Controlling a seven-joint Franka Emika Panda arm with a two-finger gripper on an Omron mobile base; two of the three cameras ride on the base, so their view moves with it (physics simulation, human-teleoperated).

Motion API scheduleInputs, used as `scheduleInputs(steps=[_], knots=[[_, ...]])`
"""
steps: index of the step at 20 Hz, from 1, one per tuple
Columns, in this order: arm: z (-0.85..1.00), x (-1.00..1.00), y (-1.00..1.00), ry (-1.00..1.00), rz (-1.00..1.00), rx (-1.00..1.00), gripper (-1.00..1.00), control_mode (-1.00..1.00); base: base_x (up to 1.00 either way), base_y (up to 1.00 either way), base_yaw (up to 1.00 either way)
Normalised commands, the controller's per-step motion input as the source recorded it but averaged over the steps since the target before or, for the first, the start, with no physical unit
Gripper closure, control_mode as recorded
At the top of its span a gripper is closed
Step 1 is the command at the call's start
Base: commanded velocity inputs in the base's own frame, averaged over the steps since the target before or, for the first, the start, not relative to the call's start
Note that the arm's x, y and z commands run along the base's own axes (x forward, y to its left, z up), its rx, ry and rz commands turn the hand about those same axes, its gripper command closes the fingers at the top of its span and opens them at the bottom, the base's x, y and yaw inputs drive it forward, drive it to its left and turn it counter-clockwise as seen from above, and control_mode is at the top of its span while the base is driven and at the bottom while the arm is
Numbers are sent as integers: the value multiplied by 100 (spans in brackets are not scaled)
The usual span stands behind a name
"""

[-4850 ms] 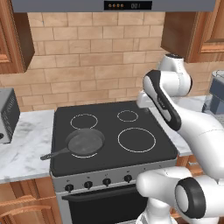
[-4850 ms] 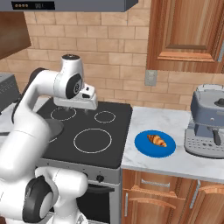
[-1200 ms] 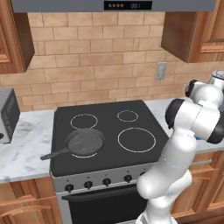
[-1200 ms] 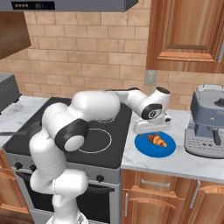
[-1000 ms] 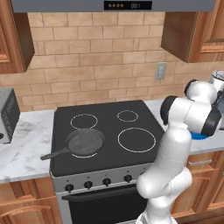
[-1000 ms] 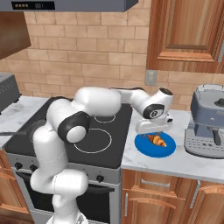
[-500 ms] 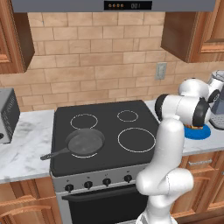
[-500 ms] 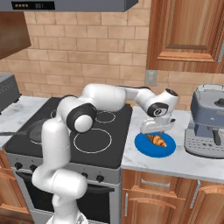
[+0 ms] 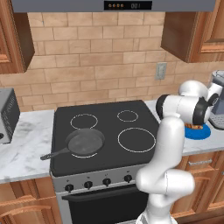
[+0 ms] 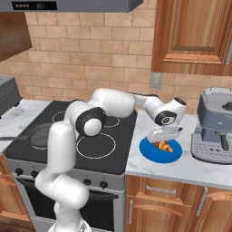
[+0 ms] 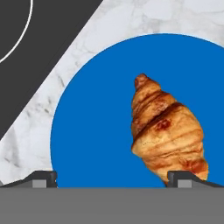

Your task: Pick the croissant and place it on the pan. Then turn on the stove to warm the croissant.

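The golden ridged croissant (image 11: 166,131) lies on a flat blue plate (image 11: 96,131) on the marble counter, right of the stove (image 9: 109,135). My gripper (image 10: 164,138) hangs just above the plate, pointing down, jaws wide open. In the hand view, the gripper (image 11: 111,178) has the croissant toward its right fingertip (image 11: 180,178), and nothing is held. From the right base view the croissant (image 10: 164,146) peeks out beneath the hand. The dark pan (image 9: 85,142) sits on the stove's front left burner, handle pointing front-left. Black knobs (image 9: 106,182) line the steel front panel.
A grey coffee machine (image 10: 213,124) stands close to the right of the plate (image 10: 154,153). A toaster oven (image 9: 6,116) sits on the left counter. Wooden cabinets hang above the counter, and my own arm arches over the stove's right side.
The arm has swung from over the stove to the right and come down over the blue plate. In the last second the hand sank closer to the croissant, jaws staying open.
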Motion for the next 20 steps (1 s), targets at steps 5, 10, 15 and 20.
scheduleInputs(steps=[5,10,15,20], knots=[[-20,20,0,0,3,0,-100,-100,0,0,0],[-25,11,0,0,3,0,-100,-100,0,0,0],[-21,6,0,-1,1,0,-100,-100,0,0,0],[-2,2,0,-3,0,0,-100,-100,0,0,0]])
